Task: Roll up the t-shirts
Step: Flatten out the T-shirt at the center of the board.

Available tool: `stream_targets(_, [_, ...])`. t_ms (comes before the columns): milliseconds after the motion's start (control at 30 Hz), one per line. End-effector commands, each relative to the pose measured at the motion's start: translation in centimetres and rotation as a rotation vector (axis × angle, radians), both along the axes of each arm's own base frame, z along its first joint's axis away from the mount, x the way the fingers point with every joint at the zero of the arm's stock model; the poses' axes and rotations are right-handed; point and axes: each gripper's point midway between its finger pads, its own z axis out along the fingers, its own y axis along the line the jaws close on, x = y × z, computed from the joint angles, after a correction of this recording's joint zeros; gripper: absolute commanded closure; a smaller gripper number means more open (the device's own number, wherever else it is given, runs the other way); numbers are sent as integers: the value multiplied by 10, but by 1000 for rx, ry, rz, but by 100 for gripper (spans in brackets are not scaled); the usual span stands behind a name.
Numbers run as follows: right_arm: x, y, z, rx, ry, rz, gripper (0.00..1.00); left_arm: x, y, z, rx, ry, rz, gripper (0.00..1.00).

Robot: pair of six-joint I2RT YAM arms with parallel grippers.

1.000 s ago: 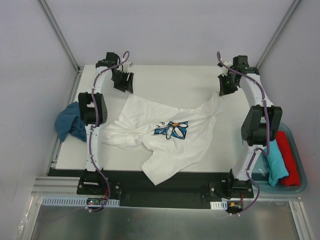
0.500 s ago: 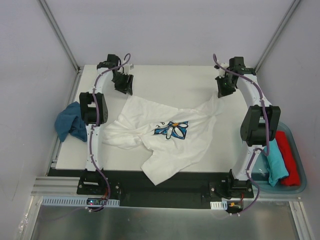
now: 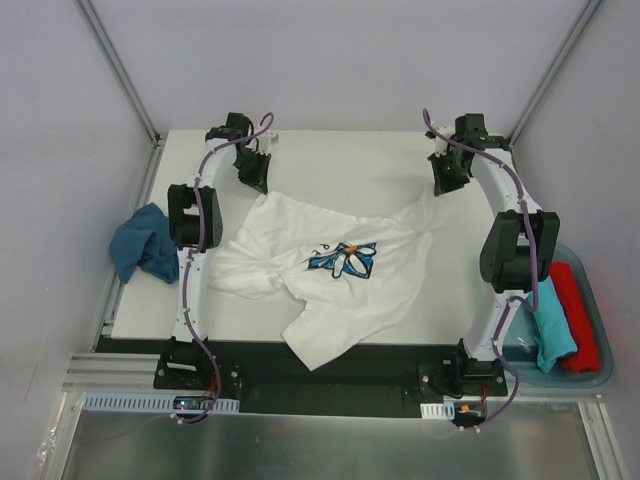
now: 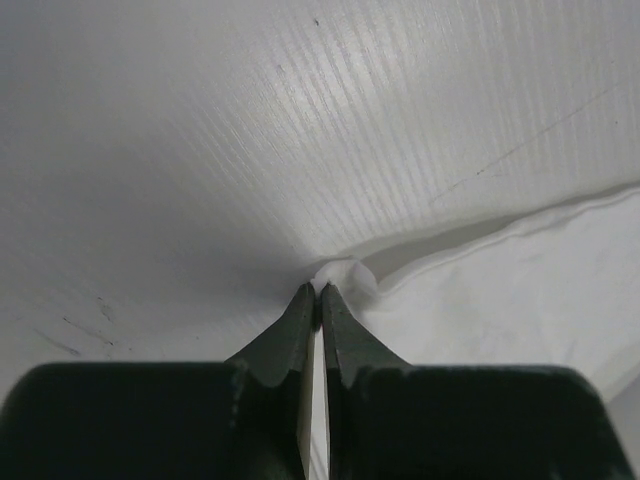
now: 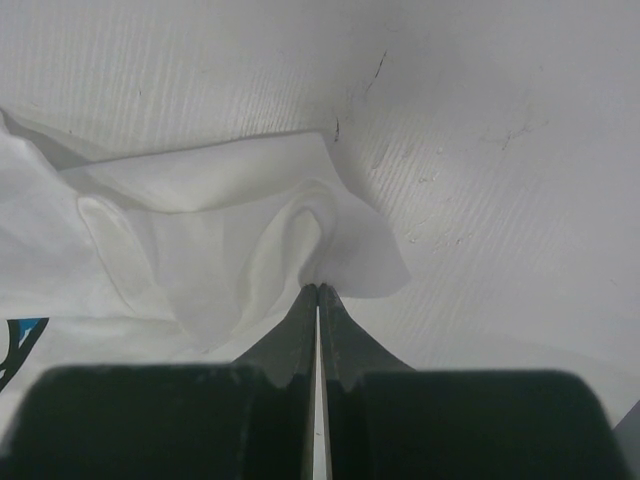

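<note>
We judge rolling barely begun: the white shirt (image 3: 290, 230) lies crumpled, unrolled, on the desk (image 3: 350, 160), our left hand (image 4: 318, 290) and right hand (image 5: 317, 290) each clamped on one of its corners.

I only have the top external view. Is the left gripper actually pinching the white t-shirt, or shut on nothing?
Observer: On the left wrist view, the left gripper is shut on a small nub at the edge of the white t-shirt.
Operator: And the right one?
Observer: The right gripper is shut on a raised fold of the same shirt.
Operator: Is the cloth there lying flat?
Observer: No, it is bunched, with a flap folded over just beyond the grip.
</note>
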Motion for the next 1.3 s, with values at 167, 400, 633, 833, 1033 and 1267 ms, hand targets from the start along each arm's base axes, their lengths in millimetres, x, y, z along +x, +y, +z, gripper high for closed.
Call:
stream_targets(167, [22,-15,65,-80,-187,-48,99,5,23,130,34,-246,36,100])
stream_targets(400, [34,-13,125,-33,-288,-78,99,-27,27,244,11,-454,45,100])
stream_targets(633, [25,-8,206,24,-469,-101,99,-75,32,341,-7,-658,63,100])
stream_targets(833, [-22,-13,272,8,-612,-107,99,-122,39,406,-29,-803,97,100])
stream_targets(1033, [-84,-25,327,-15,-719,-147,99,-191,48,461,-26,-963,115,100])
stream_targets(1267, [-167,-38,381,-8,-882,-216,99,-265,53,513,-47,-1164,128,100])
